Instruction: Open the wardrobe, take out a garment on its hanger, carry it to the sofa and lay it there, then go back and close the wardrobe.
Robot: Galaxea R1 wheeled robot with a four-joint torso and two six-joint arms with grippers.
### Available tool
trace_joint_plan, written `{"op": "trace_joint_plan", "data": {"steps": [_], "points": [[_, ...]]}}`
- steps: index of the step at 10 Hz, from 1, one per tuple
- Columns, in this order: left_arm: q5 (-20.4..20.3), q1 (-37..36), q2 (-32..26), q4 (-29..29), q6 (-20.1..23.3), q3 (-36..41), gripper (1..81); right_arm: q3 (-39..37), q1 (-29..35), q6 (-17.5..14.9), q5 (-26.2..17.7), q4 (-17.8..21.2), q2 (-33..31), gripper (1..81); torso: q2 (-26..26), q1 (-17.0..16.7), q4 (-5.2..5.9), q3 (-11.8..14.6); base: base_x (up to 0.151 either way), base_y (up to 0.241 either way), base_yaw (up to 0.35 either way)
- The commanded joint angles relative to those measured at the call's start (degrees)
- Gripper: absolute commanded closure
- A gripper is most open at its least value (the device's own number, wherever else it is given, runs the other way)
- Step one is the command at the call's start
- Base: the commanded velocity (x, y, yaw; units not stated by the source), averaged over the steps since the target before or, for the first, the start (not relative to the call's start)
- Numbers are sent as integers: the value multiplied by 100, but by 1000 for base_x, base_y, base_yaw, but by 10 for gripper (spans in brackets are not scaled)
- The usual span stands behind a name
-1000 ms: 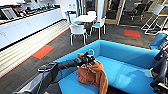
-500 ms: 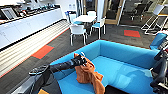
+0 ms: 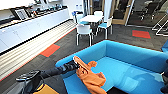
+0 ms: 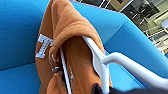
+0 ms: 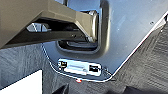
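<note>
A bright blue sofa [image 3: 130, 62] filled the lower right of the head view, its low rounded back curving round an open seat, with dark carpet marked by orange-red squares [image 3: 50, 50] stretching behind it. Along the left wall ran a long white worktop [image 3: 32, 27] crowded with small items too blurred to identify. Farther back stood a white table [image 3: 92, 18] ringed by white chairs with pale blue seats [image 3: 83, 29].

The robot's left arm [image 3: 53, 71] reached in from the left, across the sofa's near arm. The orange garment [image 3: 91, 77] hung over the seat cushion, its upper end at the left gripper [image 3: 75, 64].

In the left wrist view the garment hung against the blue upholstery, white lettering [image 4: 43, 46] visible on the fabric and a metal-tipped drawcord [image 4: 55, 68] dangling. The white hanger [image 4: 100, 58] remained threaded through the neck, its stem running out toward the camera. The left gripper appeared pinched on the hanger, though the fingers themselves were barely visible.

The right gripper was spread open.
</note>
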Motion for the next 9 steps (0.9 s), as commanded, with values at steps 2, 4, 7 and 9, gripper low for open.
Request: {"op": "trace_joint_plan", "data": {"steps": [2,4,7,9], "points": [[100,-709,-304,465,82,751,811,36,-65,-28,-416,-13,72,10,0,-2,22,0,0,0,0],[135,-507,-498,667,82,1006,10,36,-64,-28,-416,-13,72,10,0,-2,19,0,0,0,0],[65,-32,-813,896,82,1086,10,36,-82,-36,-416,-13,81,10,0,-2,19,2,0,0,0],[-75,696,-1173,1314,90,1085,10,36,-55,-36,-416,22,81,10,-2,-2,19,2,0,0,0]]}}
